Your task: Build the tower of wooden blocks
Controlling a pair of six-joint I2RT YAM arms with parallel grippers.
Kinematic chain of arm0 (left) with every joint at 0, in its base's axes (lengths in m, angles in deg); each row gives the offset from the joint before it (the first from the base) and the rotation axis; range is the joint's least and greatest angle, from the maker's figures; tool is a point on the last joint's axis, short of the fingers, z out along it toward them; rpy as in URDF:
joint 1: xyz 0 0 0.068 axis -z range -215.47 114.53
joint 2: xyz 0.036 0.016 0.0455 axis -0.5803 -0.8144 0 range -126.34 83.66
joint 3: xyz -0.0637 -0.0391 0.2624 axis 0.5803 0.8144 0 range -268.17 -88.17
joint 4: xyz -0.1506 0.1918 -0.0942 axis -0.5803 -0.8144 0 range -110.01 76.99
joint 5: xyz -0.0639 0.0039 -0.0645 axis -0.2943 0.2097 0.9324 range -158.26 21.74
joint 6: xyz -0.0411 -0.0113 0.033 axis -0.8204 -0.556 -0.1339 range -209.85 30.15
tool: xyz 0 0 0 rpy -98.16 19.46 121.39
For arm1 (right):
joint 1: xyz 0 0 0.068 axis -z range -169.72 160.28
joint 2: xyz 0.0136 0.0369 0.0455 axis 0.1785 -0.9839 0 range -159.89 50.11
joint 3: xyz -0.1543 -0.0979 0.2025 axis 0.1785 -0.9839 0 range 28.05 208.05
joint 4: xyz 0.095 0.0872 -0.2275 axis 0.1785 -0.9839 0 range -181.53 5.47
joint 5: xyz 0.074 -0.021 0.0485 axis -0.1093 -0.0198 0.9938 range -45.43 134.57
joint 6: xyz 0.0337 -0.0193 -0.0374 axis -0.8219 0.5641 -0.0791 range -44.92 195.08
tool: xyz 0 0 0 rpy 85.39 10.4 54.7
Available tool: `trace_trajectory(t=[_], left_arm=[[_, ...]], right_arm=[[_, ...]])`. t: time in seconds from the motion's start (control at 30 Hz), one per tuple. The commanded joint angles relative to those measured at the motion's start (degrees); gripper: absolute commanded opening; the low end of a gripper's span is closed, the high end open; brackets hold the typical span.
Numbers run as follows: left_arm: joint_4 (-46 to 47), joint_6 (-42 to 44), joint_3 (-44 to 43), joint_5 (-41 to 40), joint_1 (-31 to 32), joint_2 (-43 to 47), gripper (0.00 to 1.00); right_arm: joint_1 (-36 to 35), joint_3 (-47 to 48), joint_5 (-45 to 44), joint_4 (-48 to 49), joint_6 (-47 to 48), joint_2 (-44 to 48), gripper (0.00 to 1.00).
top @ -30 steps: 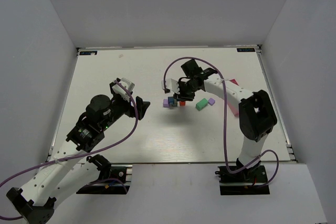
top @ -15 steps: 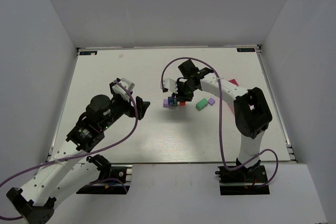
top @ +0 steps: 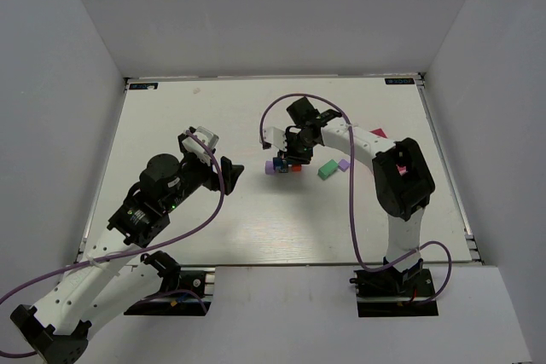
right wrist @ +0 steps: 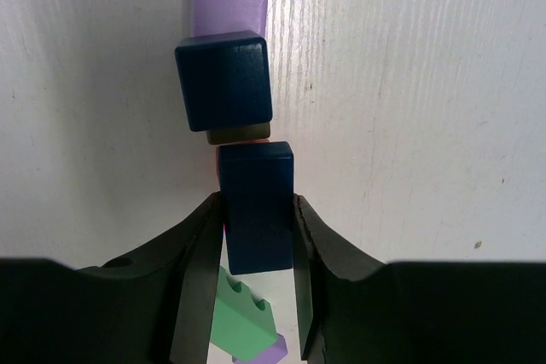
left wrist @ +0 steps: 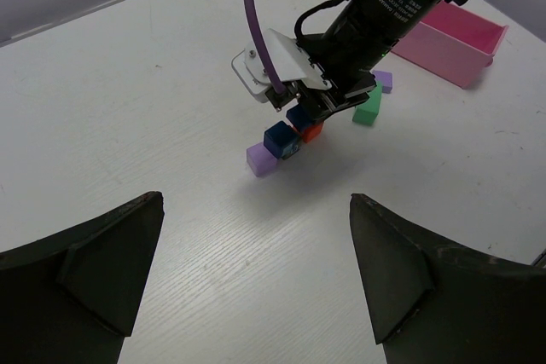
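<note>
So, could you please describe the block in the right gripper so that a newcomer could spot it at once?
On the table, find the right gripper over a short row of blocks. Between its fingers is a dark blue brick. It is longer than the blue cube next to it, and that cube is not held.

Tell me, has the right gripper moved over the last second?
Yes, slightly: in the top view the right gripper, shut on a dark blue block, has shifted left, away from the green block, which stayed put.
</note>
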Motion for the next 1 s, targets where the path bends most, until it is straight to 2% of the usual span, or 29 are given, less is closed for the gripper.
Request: trace_trajectory(t=[0.0,0.97], left_arm=[[0.0,-0.6,0.3,-0.5,-0.2,0.7,1.0],[0.0,-0.6,0.3,-0.5,-0.2,0.7,1.0]], right_arm=[[-0.2,2.5,0.5,0.0,-0.4,-0.4,0.0],[-0.6,2.8,1.4,0.0,-0.1,-1.6,0.0]])
